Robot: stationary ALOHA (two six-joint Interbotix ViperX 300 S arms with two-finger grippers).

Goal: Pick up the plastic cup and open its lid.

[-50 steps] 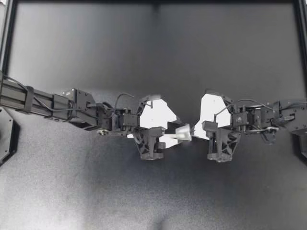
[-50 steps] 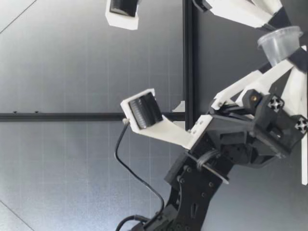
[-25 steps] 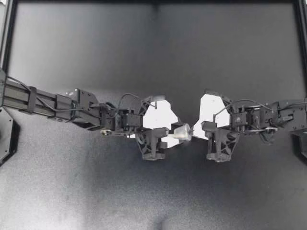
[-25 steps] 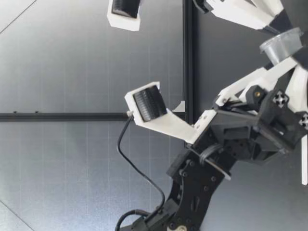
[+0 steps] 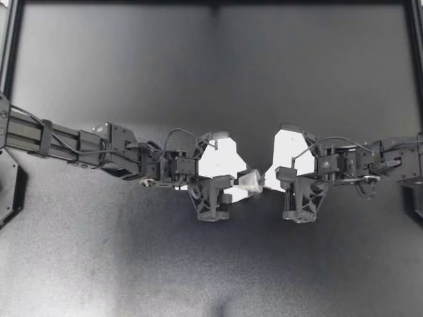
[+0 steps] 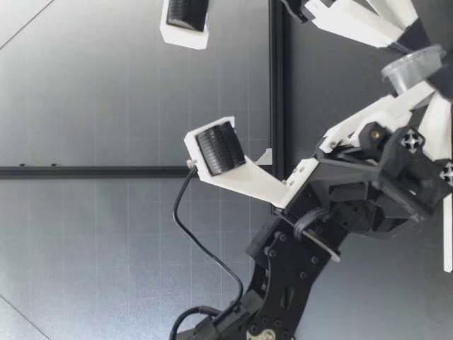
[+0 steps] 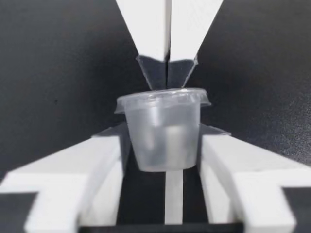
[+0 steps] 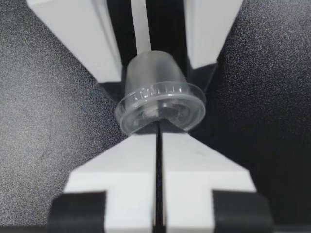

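Plastic cup (image 5: pixel 250 180) hangs above the tabletop (image 5: pixel 132 264), gripped by its sides in my left hand (image 5: pixel 238 184); my right hand (image 5: pixel 267 179), fingers pressed together, meets the rim of its lid (image 8: pixel 160 108).

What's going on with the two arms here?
My left hand is shut on the body of the clear plastic cup, holding it with the lid turned toward my right arm. My right hand is shut, with its fingertips right at the lid's rim. The lid is on. I cannot tell whether the rim is actually pinched.
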